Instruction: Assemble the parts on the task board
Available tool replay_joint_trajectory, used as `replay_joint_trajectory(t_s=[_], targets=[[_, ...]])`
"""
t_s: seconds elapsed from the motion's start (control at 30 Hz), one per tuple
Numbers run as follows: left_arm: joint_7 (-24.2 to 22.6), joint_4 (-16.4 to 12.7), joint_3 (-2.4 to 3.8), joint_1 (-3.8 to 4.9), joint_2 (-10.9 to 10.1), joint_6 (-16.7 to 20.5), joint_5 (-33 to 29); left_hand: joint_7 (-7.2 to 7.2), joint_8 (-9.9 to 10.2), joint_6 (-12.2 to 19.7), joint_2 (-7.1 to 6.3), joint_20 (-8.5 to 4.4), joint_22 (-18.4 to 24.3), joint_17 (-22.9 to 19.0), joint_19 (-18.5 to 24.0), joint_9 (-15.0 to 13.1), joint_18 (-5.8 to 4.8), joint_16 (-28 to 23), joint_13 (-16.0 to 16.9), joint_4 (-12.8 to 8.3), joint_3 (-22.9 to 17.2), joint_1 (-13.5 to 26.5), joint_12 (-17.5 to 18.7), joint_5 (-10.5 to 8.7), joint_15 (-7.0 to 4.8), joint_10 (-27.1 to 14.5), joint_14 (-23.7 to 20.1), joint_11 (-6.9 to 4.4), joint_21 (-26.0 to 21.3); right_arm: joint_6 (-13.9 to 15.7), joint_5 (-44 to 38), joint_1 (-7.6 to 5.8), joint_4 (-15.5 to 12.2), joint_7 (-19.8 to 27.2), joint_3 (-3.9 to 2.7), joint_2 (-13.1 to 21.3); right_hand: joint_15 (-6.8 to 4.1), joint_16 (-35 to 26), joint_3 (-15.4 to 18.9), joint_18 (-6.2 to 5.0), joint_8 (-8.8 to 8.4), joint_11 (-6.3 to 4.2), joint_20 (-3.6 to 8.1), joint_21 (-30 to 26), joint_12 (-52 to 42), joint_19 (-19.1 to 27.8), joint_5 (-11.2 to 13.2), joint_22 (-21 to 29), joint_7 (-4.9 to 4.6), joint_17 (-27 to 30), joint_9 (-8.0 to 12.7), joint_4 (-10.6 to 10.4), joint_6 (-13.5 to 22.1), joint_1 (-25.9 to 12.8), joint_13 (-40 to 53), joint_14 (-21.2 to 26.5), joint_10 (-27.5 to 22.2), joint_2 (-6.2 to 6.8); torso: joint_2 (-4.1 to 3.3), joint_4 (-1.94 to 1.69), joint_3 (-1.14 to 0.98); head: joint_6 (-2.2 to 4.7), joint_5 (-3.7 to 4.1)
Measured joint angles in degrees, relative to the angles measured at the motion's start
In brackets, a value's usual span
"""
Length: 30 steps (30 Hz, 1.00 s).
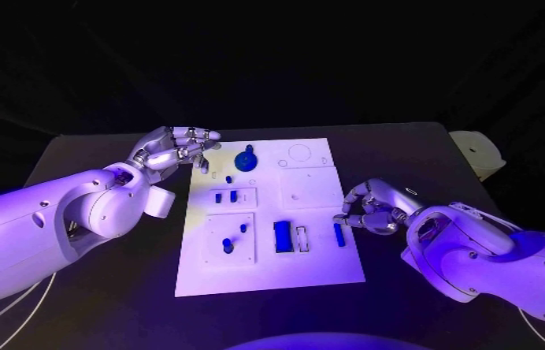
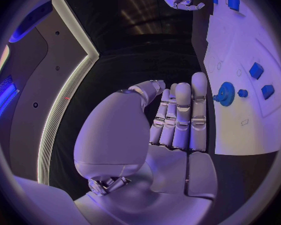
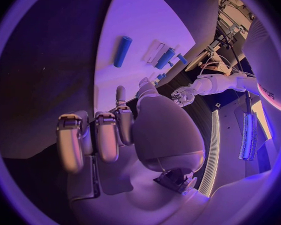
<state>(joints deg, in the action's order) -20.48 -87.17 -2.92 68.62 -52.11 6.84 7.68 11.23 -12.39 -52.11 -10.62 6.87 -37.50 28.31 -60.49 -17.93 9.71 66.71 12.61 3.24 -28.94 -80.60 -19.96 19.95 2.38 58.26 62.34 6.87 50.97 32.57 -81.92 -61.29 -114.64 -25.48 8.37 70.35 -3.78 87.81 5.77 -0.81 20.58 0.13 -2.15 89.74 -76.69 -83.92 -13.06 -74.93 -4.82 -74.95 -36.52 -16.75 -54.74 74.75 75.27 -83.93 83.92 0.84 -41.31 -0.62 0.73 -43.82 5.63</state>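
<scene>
The white task board (image 1: 324, 267) lies in the middle of the table. On it are a round blue part (image 1: 246, 161), two small blue blocks (image 1: 226, 197), a large blue rectangle (image 1: 283, 236) and a blue bar (image 1: 339, 234). My left hand (image 1: 176, 151) hovers at the board's far left edge, beside the round part (image 2: 225, 93); its fingers (image 2: 181, 115) are stretched out and hold nothing. My right hand (image 1: 369, 208) is at the board's right edge, just beyond the blue bar (image 3: 122, 51). Its fingers (image 3: 106, 135) are half curled with nothing between them.
A pale object (image 1: 477, 153) sits at the right edge of the black table (image 1: 113, 303). Round and square outlines mark the board's far right part (image 1: 301, 154). A narrow pale frame (image 1: 302, 238) lies between the rectangle and the bar.
</scene>
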Motion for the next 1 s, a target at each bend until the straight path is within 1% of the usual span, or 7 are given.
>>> replay_joint_trajectory(t_s=[0.1,0.17,0.2,0.4,0.47,0.87,1.0], targets=[[-0.01,-0.01,0.0,0.0,0.01,-0.01,0.0,0.0,0.0,0.0,0.0,0.0,0.0,0.0,0.0,0.0,0.0,0.0,0.0,0.0,0.0,0.0,0.0,0.0,0.0,0.0,0.0,0.0,0.0,-0.22,-1.12,0.44,0.11,0.0,0.11,0.31,0.0,0.0,0.4,0.0,0.0,0.0,-0.02,0.0,0.0,0.03,0.0,0.0,-0.08,0.0,0.05,0.08,-0.36,0.0,0.0,0.0,0.0,0.0,-0.02,0.01,-0.04,0.04,0.22],[-0.02,-0.01,0.0,0.0,0.02,-0.02,0.0,0.0,0.0,0.0,0.0,0.0,0.0,0.0,0.0,0.0,0.0,0.0,0.03,0.0,0.0,0.0,0.0,0.0,0.0,0.0,0.0,0.0,0.0,-0.45,-1.87,0.82,0.17,-0.09,0.18,0.39,0.0,0.0,0.73,0.0,0.0,0.0,-0.03,0.0,0.0,0.02,0.21,0.01,0.21,0.0,0.05,0.05,-0.65,0.0,0.0,0.0,0.0,0.0,-0.03,-0.01,-0.05,0.05,0.32],[-0.02,-0.01,0.0,0.0,0.03,-0.03,0.0,0.0,0.0,0.0,0.0,0.0,0.0,0.0,0.0,0.0,0.0,0.0,0.05,0.0,0.0,0.0,0.0,0.0,0.0,0.0,0.0,0.0,0.0,-0.64,-2.37,1.06,0.24,-0.2,0.21,0.4,0.0,0.0,0.88,0.0,0.0,0.0,-0.02,0.0,0.0,0.02,0.22,0.01,0.0,0.01,0.05,-0.08,-0.86,0.0,0.0,0.0,0.0,0.0,-0.04,-0.03,-0.05,0.05,0.37],[-0.03,-0.03,0.0,0.0,-0.02,-0.05,0.0,0.0,0.0,0.0,0.0,0.0,0.0,0.0,0.0,0.0,0.0,0.0,0.05,0.0,0.0,0.0,0.0,0.0,0.0,0.0,0.0,0.0,0.0,-1.77,-4.45,2.0,0.59,-1.08,0.28,0.02,0.0,0.0,1.27,0.0,0.0,0.0,-0.02,0.0,-0.02,0.02,0.43,0.01,0.24,0.01,0.05,0.0,-1.07,-0.02,0.0,0.0,0.0,-0.02,-0.09,-0.14,0.03,0.07,0.52],[-0.04,-0.05,-0.01,-0.01,-0.05,-0.06,0.0,0.0,0.0,0.0,0.0,0.0,0.0,0.0,0.0,0.0,0.0,0.0,0.05,0.0,0.0,0.0,0.0,0.0,0.0,0.0,0.0,0.0,0.0,-2.19,-5.1,2.3,0.77,-1.49,0.31,-0.26,0.0,0.0,1.27,0.0,0.0,0.01,-0.02,0.0,-0.03,0.02,0.43,0.01,0.03,0.01,0.05,0.0,-1.28,-0.33,0.0,0.0,-0.01,-0.31,-0.1,-0.17,0.06,0.07,0.52],[-0.05,-0.18,-0.01,-0.01,-0.23,-0.07,0.0,0.0,0.0,0.0,0.0,0.0,-0.01,0.0,0.0,0.0,0.0,0.0,0.04,0.0,0.0,0.0,0.0,0.0,0.0,0.0,0.0,0.0,0.0,-3.87,-7.91,3.86,2.26,-3.3,0.3,-2.53,0.0,0.0,1.5,0.0,0.04,0.1,-0.02,0.0,-0.2,0.02,0.43,0.02,0.21,0.02,-0.04,0.23,-1.45,-0.4,0.01,0.0,-0.1,-0.4,-0.1,-0.2,0.08,-0.27,0.26],[-0.06,-0.23,-0.01,-0.01,-0.3,-0.07,0.0,0.0,0.0,0.0,0.0,0.0,0.0,0.0,0.0,0.0,0.0,0.0,0.03,0.0,0.0,0.0,0.0,0.0,0.0,0.0,0.0,0.0,0.0,-3.96,-8.84,4.12,2.69,-3.56,0.12,-3.09,0.02,0.0,1.38,0.0,0.03,0.18,-0.02,0.0,-0.17,0.02,0.43,0.02,0.33,0.02,-0.04,0.35,-1.78,1.65,2.31,-0.01,-0.18,-0.93,-0.1,-0.2,0.07,-0.33,0.22]])
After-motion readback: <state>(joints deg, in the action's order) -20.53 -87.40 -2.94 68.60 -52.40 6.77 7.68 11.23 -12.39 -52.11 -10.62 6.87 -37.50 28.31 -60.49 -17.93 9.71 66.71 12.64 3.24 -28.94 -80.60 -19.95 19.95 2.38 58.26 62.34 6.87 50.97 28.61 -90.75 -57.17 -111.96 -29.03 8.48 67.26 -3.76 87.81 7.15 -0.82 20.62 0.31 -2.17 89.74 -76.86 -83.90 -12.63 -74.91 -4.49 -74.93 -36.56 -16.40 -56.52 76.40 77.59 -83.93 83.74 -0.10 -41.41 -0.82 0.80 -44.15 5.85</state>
